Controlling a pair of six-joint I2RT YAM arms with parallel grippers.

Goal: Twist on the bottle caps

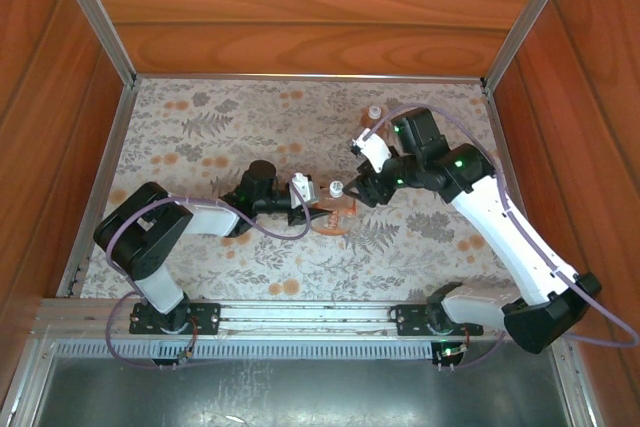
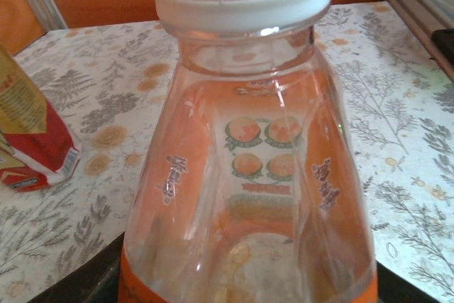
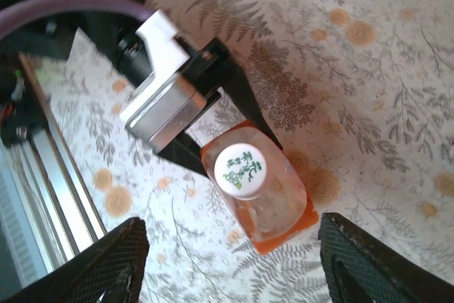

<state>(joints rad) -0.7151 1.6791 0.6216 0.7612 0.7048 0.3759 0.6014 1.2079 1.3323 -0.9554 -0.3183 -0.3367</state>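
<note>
On the floral table point(image 1: 200, 117), the wide bottle point(image 3: 277, 211) stands mid-way, clamped in my left gripper point(image 1: 312, 209). My right gripper point(image 3: 233, 264) hovers above it, jaws spread wide, empty. The white cap point(image 3: 240, 168) sits on its neck.

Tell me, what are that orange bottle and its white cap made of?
The bottle: looks like clear glossy plastic; its orange label shows through and its walls glint. The cap: probably smooth white plastic, opaque, green print on top.
</note>
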